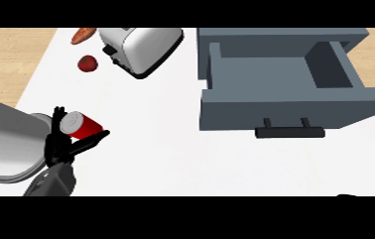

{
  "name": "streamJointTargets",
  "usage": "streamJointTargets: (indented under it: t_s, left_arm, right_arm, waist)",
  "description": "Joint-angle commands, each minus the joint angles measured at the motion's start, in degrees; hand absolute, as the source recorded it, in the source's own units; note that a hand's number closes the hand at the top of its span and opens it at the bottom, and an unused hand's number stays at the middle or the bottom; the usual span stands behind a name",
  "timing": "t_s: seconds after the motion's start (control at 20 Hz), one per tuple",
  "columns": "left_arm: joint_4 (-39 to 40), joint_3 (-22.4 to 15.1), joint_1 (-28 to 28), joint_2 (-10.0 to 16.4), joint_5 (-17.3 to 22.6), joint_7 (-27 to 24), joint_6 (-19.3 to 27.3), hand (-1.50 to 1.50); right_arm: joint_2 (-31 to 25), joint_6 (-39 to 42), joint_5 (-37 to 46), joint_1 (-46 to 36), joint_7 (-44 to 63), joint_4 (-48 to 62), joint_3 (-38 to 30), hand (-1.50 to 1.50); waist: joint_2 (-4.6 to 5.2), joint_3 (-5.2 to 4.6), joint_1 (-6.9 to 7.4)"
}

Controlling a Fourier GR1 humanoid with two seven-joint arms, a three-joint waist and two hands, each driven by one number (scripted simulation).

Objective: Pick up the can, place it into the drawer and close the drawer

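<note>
— Red can (82,125): where is it?
— In the left hand (58,151), low at the left over the white counter (168,149), well apart from the open grey drawer (278,111). The thumb and fingers curl round it and hide part of its side.
— And the right hand (345,195)?
— Only a dark sliver at the lower right edge; I cannot tell how it stands. My silver left arm beside the can is cut off at the left.

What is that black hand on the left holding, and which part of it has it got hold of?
The left hand holds the red can by its side: fingers on one side of the body, thumb on the other. The silver end is left uncovered.
</note>
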Motion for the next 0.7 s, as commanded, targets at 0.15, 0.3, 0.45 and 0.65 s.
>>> streamJointTargets:
  t_s: [0.15,0.3,0.45,0.65]
  left_arm:
    - [4.43,-0.95,-5.25,-1.06,0.23,-2.23,-2.63,1.50]
    - [5.80,-0.73,-6.29,0.47,0.88,-2.85,-6.94,1.50]
    - [7.97,-0.62,-7.22,0.80,0.92,-4.98,-5.76,1.50]
    - [8.10,-4.51,-10.57,-1.93,-2.36,-3.90,-9.01,1.50]
  right_arm:
    - [-1.06,0.31,-3.32,-0.63,1.70,-0.38,-3.12,-1.50]
    - [1.23,-2.18,3.81,-3.70,1.02,1.61,2.63,-1.50]
    - [-0.36,-1.67,2.05,-4.27,1.85,0.94,0.23,-1.50]
    - [0.66,-0.06,2.44,-1.85,-3.37,4.42,-0.28,-1.50]
  waist:
    - [-0.03,0.02,-0.12]
    - [0.05,0.00,0.12]
    - [0.06,0.00,0.01]
    - [0.21,-0.01,-0.48]
